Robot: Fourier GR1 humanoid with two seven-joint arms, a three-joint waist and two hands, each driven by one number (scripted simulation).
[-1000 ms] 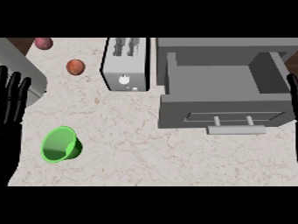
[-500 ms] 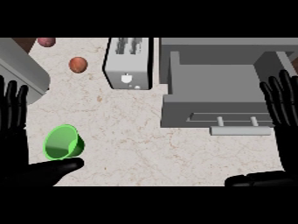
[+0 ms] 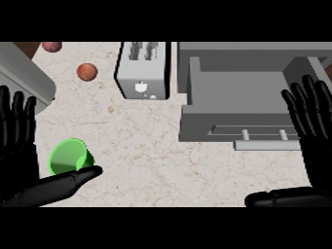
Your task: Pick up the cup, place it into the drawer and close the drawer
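A green cup lies on its side on the marble counter at the lower left. My left hand is open beside it, fingers straight up, and its thumb reaches across just below the cup. The grey drawer stands pulled open at the right, its inside bare, with a handle bar on its front. My right hand is open over the drawer's right front corner, fingers up and thumb pointing left along the view's lower edge.
A white toaster stands at the back middle. A brown egg-like object and a reddish one lie at the back left. A grey appliance edge runs along the left.
Both hands have moved inward from the view's sides and now show larger. The left thumb has come up against the cup's lower side. The cup and drawer have not moved.
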